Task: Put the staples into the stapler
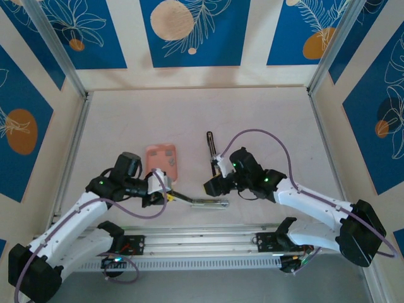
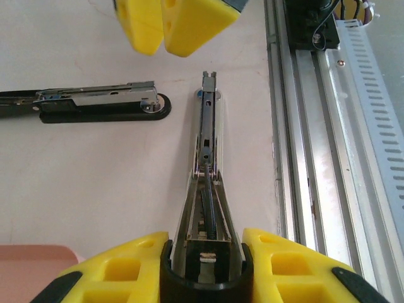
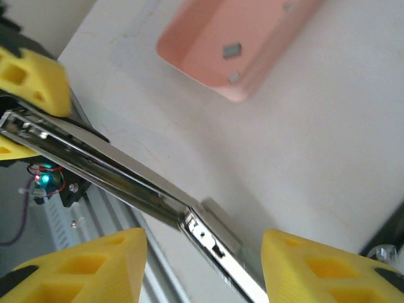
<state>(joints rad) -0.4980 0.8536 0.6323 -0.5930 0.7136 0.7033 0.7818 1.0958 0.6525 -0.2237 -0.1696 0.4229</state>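
Grips slim black-and-silver metal stapler (image 2: 208, 139) in clamped left claw (image 2: 205, 265) at table's (image 2: 95, 189) near edge, probably steadying the channel. Hovers near it with right claw (image 3: 205, 265) partly open. Leaves tiny dark grey staples (image 3: 231, 49) in salmon-pink tray (image 3: 208, 82).

Far table (image 1: 196, 113) free, tray (image 1: 162, 163) and splayed stapler (image 1: 211, 203) crowd the near middle

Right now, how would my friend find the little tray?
Find the pale table, then the left claw gripping the black end of the stapler. Just beyond that claw lies the tray. It is the only pink thing, with tiny grey staples inside.
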